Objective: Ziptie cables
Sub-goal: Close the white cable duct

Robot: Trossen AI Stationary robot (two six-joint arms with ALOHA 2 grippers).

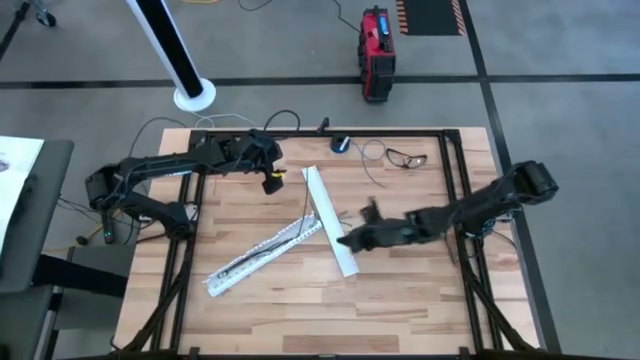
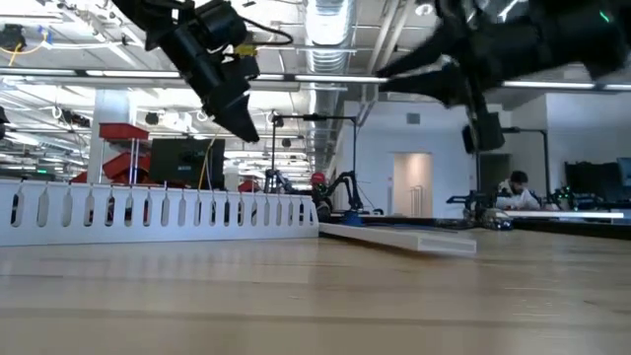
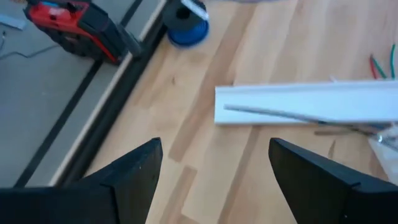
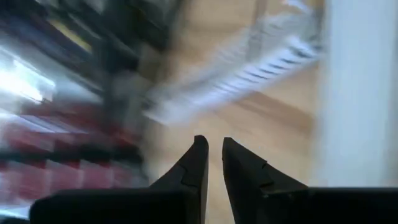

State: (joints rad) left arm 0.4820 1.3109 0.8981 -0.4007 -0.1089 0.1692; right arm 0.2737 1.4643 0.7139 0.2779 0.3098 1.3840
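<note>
- My left gripper (image 1: pixel 272 180) hangs above the far left part of the wooden table (image 1: pixel 400 300), close to the far end of the plain white strip (image 1: pixel 333 222). Its fingers (image 3: pixel 134 171) are spread wide, with bare wood between them and nothing held.
- My right gripper (image 1: pixel 345 241) hangs above the middle of the table, over the nearer half of that same plain strip. Its fingers (image 4: pixel 194 168) are almost together, only a thin gap between the tips, and I see nothing caught in that gap.
- The cables (image 1: pixel 262 252) are thin dark wires lying along the perforated white strip (image 1: pixel 262 247), which runs slantwise from the table's middle toward the near left. A few more thin strands straggle just beside where the two strips cross.
- In my left wrist view a thin grey wire (image 3: pixel 280 114) passes slantwise in front of the plain strip.
- A small round blue device (image 1: pixel 341 144) rests at the far edge, and a pair of glasses (image 1: pixel 405 157) lies to its right.
- On the floor beyond the table stands a red case (image 1: pixel 377 40).
</note>
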